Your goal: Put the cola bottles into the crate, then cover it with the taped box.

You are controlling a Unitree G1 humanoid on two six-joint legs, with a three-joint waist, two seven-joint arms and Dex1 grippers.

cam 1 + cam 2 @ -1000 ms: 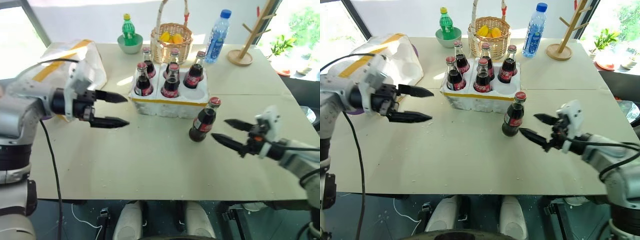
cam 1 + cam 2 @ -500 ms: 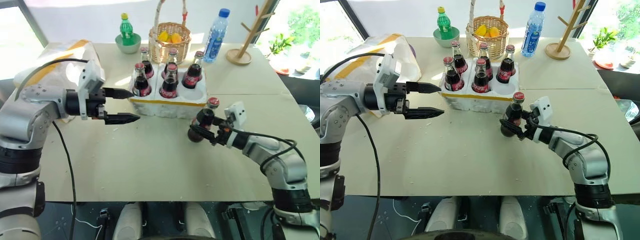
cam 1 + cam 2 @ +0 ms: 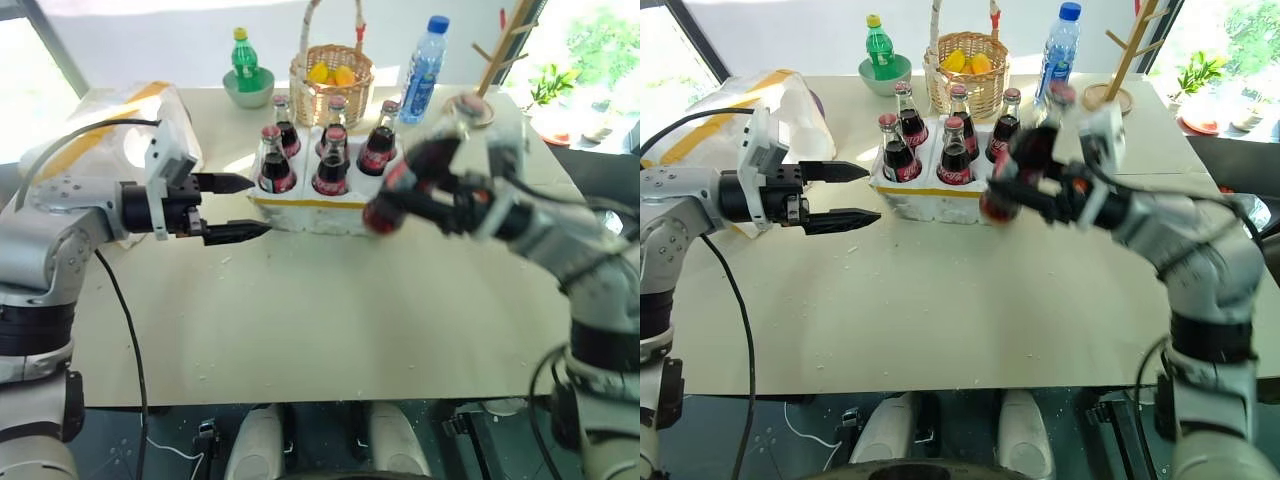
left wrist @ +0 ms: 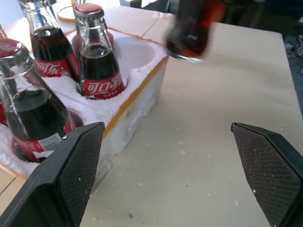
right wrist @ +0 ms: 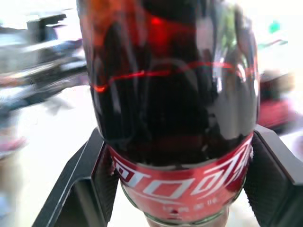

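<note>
Left eye view: sixth cola bottle (image 3: 400,192) off the table (image 3: 330,320), pinched in right pincer (image 3: 425,195), tilted, hanging just beside the crate (image 3: 330,200) near its front-right corner; five cola bottles (image 3: 272,160) seated, front-right well open. Left pincer (image 3: 228,208) spread, empty, level, pointing at crate's left end. Taped box (image 3: 110,125) behind left arm, untouched. Right eye view: same layout; versus a second back, bottle standing on table in front of crate and right pincer spread beside it, now clamped and lifted toward the crate; left pincer much where it was. Left wrist view: black fingers (image 4: 71,175) wide apart, crate wall and empty well between, lifted bottle blurred above table beyond. Right wrist view: pads (image 5: 102,175) pressed either side of the red label, low on the body. Handling, by guess: glass, full, so heavy for size, rigid, slick, breakable; mid-body grip over label looks right, keep upright before lowering; foam crate light, likely to slide if nudged.
</note>
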